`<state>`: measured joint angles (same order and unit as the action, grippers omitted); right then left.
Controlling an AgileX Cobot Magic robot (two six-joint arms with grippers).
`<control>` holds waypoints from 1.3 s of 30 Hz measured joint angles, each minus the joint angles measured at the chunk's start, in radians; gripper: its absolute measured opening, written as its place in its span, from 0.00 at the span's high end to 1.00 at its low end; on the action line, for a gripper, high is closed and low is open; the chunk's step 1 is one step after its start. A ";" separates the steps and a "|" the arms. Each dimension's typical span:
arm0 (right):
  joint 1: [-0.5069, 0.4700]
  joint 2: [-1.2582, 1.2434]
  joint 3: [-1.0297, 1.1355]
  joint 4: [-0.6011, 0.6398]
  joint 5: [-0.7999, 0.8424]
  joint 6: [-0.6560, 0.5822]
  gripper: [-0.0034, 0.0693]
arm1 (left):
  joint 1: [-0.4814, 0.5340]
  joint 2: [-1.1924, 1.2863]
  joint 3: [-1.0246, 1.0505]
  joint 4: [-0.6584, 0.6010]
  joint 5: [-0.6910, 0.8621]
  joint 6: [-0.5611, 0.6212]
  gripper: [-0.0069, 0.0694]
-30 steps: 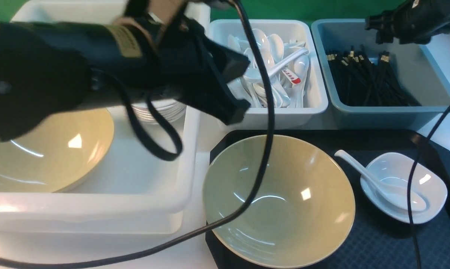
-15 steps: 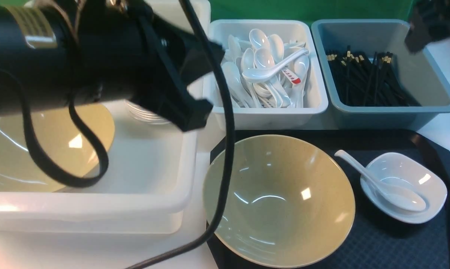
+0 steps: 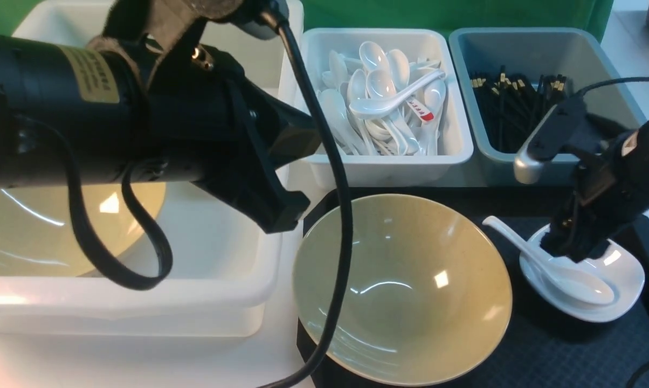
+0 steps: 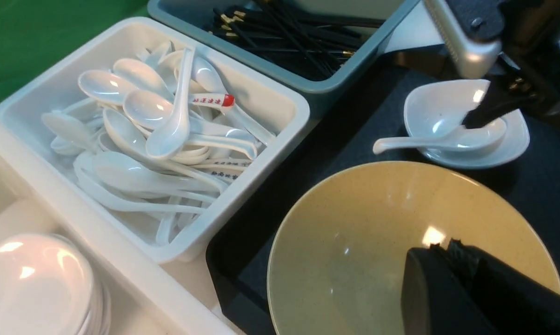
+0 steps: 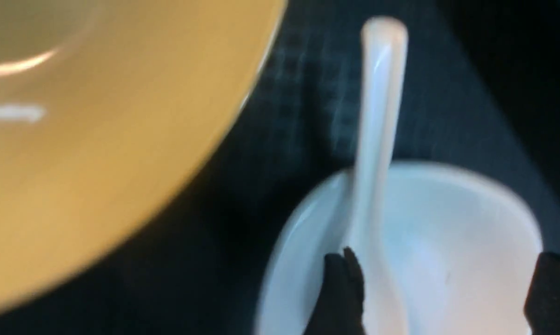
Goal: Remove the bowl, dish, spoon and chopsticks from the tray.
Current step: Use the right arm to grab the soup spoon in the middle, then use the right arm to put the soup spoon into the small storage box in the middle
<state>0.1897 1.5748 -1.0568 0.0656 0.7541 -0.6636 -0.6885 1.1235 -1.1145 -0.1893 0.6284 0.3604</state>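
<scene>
Bright overhead glare; rt wrist blurry

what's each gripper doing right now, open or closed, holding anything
Left gripper: closed, nothing in it.
Right gripper: open, fingers either side of the spoon in the dish, not gripping it.

My left arm point(image 3: 114, 124) fills the left half of the front view, hiding most of the white tub point(image 3: 222, 302) and the far part of the second bowl point(image 3: 60, 231) inside it. A cable point(image 3: 347, 231) crosses the bowl point(image 3: 421, 291). The tray point(image 3: 572, 355) runs off the bottom and right edges. The right tool point(image 3: 572, 249) covers the far rim of the dish point(image 3: 623, 285) and part of the spoon point(image 3: 518, 243); its arm masks some black sticks point(image 3: 502, 108). My right wrist view is blurred, with only two fingertips point(image 5: 340, 288) showing at its edge. In the left wrist view the left tool point(image 4: 440, 253) and the dish stack point(image 4: 33, 284) are cut off. The red label point(image 4: 215, 100) is too small to read.
</scene>
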 joint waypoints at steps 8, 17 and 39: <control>0.000 0.125 0.006 0.220 -0.097 -0.242 0.23 | 0.000 0.038 0.000 -0.001 0.005 0.002 0.92; 0.000 0.158 0.006 0.263 -0.180 -0.314 0.62 | 0.000 0.050 0.000 0.000 0.006 0.002 0.92; 0.188 0.276 -0.685 0.348 -0.493 0.002 0.71 | 0.000 -0.103 0.000 0.277 0.221 -0.336 0.92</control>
<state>0.3772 1.8509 -1.7419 0.4140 0.2615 -0.6615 -0.6885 1.0210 -1.1145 0.0878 0.8495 0.0241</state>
